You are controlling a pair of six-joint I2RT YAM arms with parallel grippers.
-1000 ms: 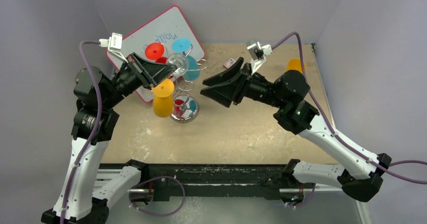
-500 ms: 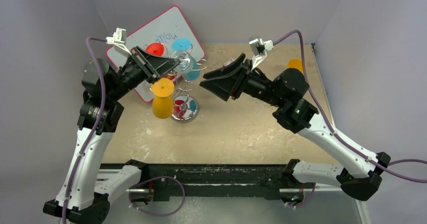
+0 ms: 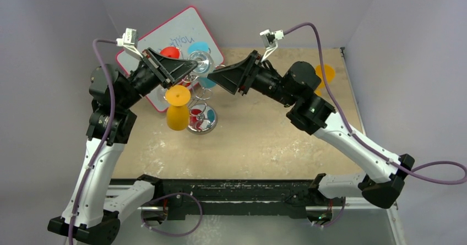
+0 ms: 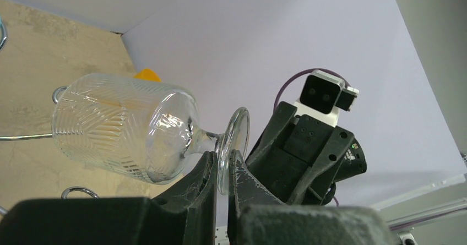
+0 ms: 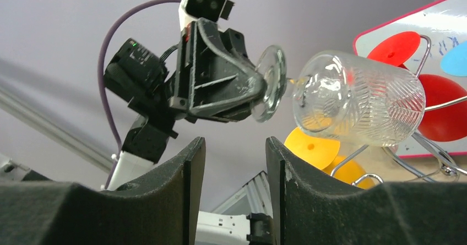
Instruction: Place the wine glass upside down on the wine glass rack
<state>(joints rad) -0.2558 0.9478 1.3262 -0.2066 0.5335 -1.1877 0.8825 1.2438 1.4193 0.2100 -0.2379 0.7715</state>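
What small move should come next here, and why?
Probably the open right gripper eases forward around the clear ribbed wine glass: the left gripper pinches only its foot, and its bowl is mouth down just ahead.

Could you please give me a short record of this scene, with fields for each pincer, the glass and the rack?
left pincer: shut on the foot of the clear wine glass
right pincer: open, empty, facing the glass
glass pose: upside down, by the wine glass rack, not hung
rack load: yellow glass, red glass, blue glass, upside down
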